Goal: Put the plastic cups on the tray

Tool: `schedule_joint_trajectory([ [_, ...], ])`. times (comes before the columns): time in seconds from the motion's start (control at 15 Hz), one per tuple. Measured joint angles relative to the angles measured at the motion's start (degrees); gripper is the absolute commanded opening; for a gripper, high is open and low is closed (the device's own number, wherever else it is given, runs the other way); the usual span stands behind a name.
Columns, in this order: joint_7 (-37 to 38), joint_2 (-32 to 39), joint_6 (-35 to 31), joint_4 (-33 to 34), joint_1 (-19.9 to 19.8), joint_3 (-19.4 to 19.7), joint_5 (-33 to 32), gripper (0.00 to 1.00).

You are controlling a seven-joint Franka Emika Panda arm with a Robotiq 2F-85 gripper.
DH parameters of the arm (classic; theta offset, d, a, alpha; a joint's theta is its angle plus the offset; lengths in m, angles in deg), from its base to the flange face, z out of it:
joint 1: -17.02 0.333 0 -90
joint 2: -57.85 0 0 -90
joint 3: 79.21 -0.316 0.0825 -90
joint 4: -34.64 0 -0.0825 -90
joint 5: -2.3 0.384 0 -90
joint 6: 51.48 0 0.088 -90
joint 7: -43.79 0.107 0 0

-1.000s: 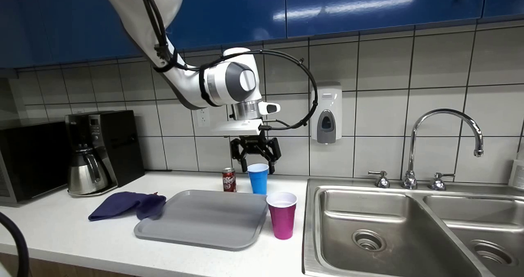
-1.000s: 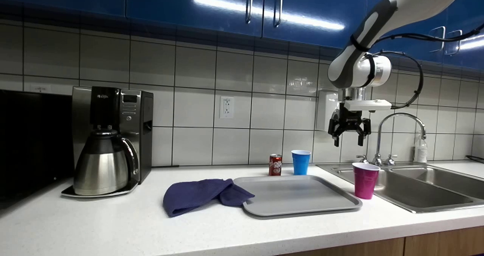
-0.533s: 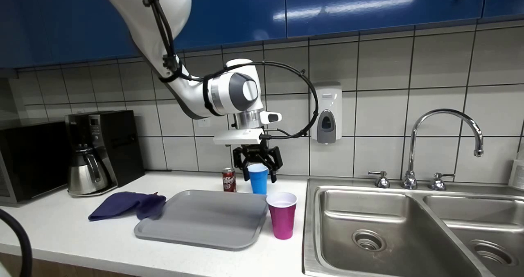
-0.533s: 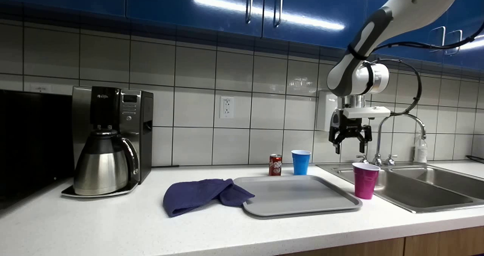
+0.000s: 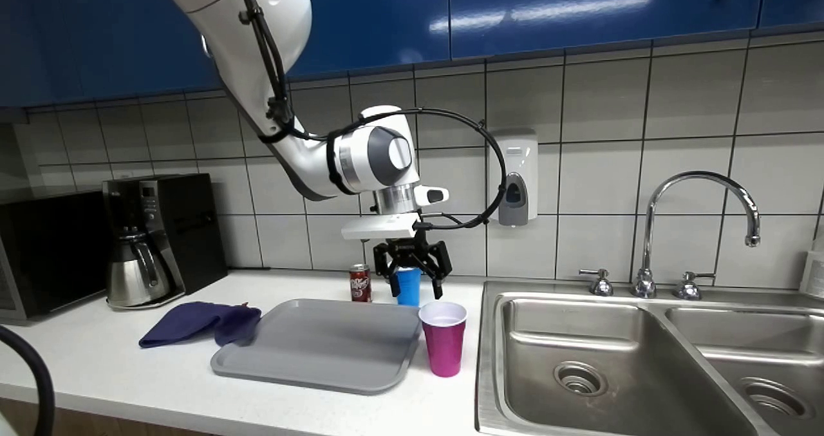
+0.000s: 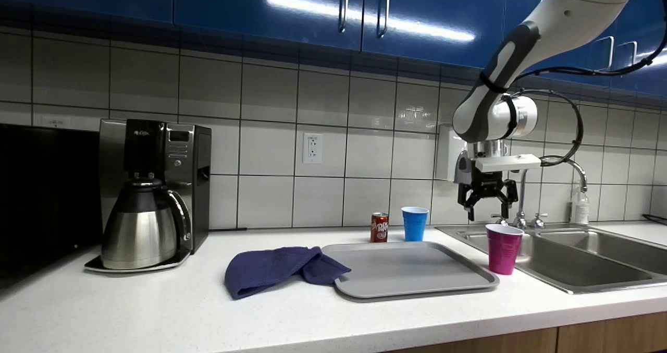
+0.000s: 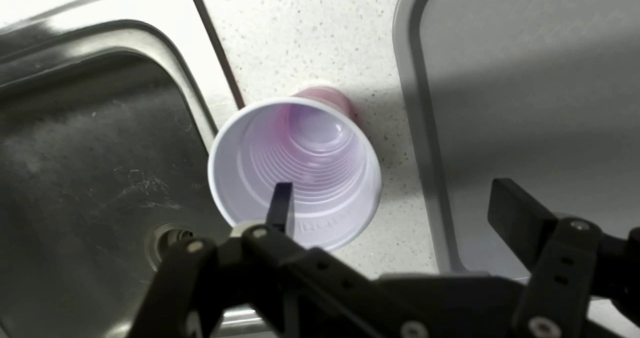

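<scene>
1. Wrist view: the black two-finger gripper (image 7: 393, 193) has its fingers (image 7: 281, 203) spread wide.
2. One finger overlaps the round white mouth of the magenta plastic cup (image 7: 300, 158); the opposite finger shows over the grey rectangular tray (image 7: 525, 103). Between them lie part of the cup's mouth, a strip of white speckled counter (image 7: 320, 33) and the tray's rim.
3. In both exterior views the gripper hangs above the magenta cup, off its centre toward the tray, fingertips just higher than the cup's rim. Whether the overlapping finger touches that rim, I cannot tell.
4. This cup stands upright on the counter, just beside the tray, between it and the double stainless-steel sink (image 5: 644, 359).
5. Farther from the hand, the white-rimmed blue plastic cup (image 6: 415, 225) stands upright just past the tray's back edge; in an exterior view the gripper partly hides it.
6. Near the blue cup stands a red soda can (image 6: 379, 228).
7. A rumpled purple cloth (image 6: 271, 272) laps one corner over the tray's end away from the sink.
8. Outermost stands a black-and-silver coffee maker (image 6: 178, 170) with its steel carafe (image 6: 140, 238).
</scene>
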Motion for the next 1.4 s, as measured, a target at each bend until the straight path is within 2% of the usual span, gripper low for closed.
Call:
schedule_joint_trajectory([
  [1.13,1.2,7.6,-1.8,2.5,0.0,0.4,-0.2,1.00],
  [1.2,1.2,8.0,-1.8,2.7,0.0,0.4,-0.2,0.75],
  [1.27,1.2,8.2,-1.8,2.9,0.0,0.4,-0.2,0.72],
  [1.4,1.2,8.5,-1.8,3.2,0.0,0.4,-0.2,0.56],
])
